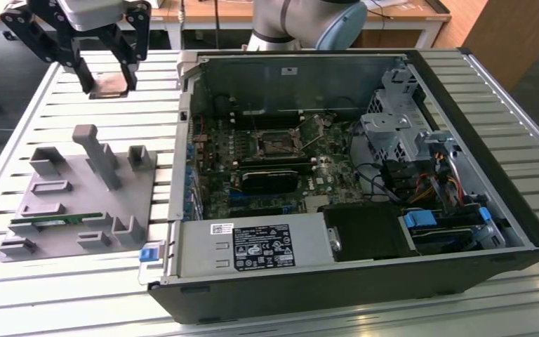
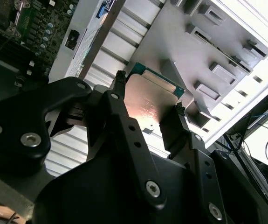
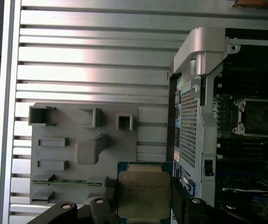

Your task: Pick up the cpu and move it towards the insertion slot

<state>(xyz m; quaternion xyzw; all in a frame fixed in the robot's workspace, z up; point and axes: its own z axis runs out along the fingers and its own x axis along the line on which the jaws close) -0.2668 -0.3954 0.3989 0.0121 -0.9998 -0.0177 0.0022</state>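
The cpu (image 1: 112, 89) hangs in the air above the slatted table, at the far side on the exterior view's left, and my gripper (image 1: 109, 81) is shut on it. In both wrist views the black fingers (image 2: 116, 100) clamp two opposite edges of the cpu (image 2: 150, 98), whose silver top (image 3: 143, 191) has a green rim. The insertion slot (image 1: 277, 142) is a square socket with a metal frame on the motherboard inside the open computer case, to the exterior view's right of the gripper. The first wrist view also shows the insertion slot (image 3: 257, 116), well apart from the gripper (image 3: 143, 207).
A grey fixture plate (image 1: 73, 189) with upright posts lies on the slatted table (image 1: 82, 295), nearer than the gripper. A green memory stick (image 1: 54, 220) rests in it. The case's tall wall (image 1: 187, 91) stands between gripper and motherboard. A black block (image 1: 269, 179) sits near the socket.
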